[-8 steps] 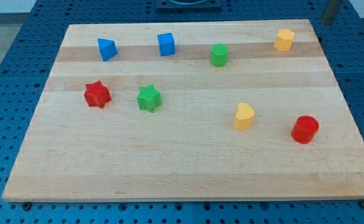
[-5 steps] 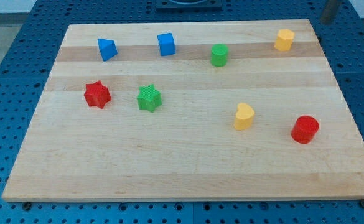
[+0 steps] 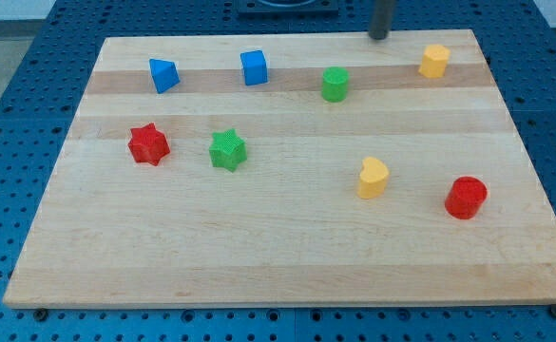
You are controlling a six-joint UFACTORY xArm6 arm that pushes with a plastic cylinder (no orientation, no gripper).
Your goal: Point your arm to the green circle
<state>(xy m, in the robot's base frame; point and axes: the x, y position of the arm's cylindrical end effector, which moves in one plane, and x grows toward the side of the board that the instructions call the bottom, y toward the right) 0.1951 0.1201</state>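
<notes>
The green circle (image 3: 335, 84) is a short green cylinder standing near the top of the wooden board (image 3: 287, 256), right of centre. My tip (image 3: 379, 37) is at the board's top edge, above and to the right of the green circle and apart from it. The rod rises out of the view's top. No block touches the tip.
A blue cube (image 3: 254, 67) and a blue triangular block (image 3: 163, 74) stand at top left. A yellow block (image 3: 434, 61) is at top right. A red star (image 3: 148, 143) and a green star (image 3: 227, 149) are at mid left. A yellow heart (image 3: 373, 178) and a red cylinder (image 3: 466, 198) are at lower right.
My tip has moved left along the board's top edge, from the top right corner to a spot just above and right of the green circle. No block has moved.
</notes>
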